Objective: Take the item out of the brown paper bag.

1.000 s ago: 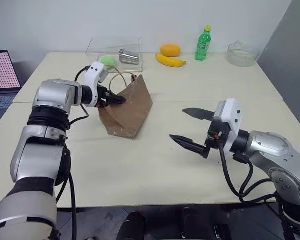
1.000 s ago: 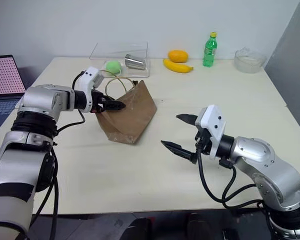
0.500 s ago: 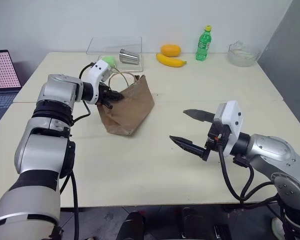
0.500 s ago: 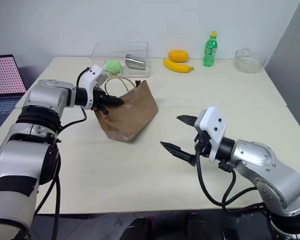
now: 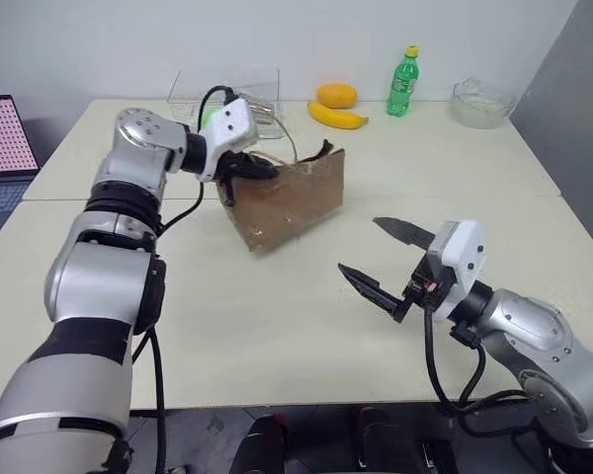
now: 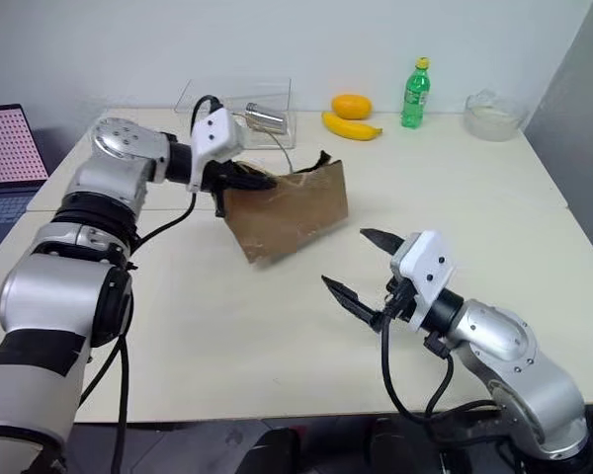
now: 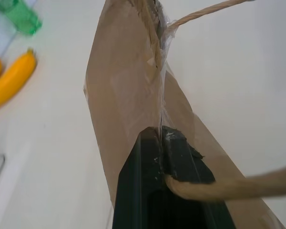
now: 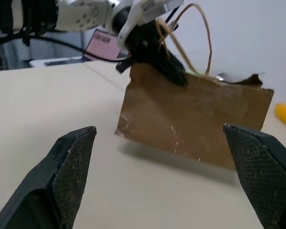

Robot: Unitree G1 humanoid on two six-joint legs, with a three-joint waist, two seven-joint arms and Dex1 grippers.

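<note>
I see a cream desk (image 5: 306,326) against a white wall, laptop (image 5: 2,148) at its left, left hand (image 6: 260,181) pinching the brown paper bag (image 6: 292,207), right hand (image 5: 381,259) spread wide above the desk.

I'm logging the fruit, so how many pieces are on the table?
2: an orange at the far edge, and a banana just in front. More could be hidden.

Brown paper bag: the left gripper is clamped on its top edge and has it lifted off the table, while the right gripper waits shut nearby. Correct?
Not quite. The right gripper is open, its fingers spread wide, as the right wrist view shows. The rest holds: the left gripper is clamped on the top edge of the brown paper bag, lifted off the table.
</note>
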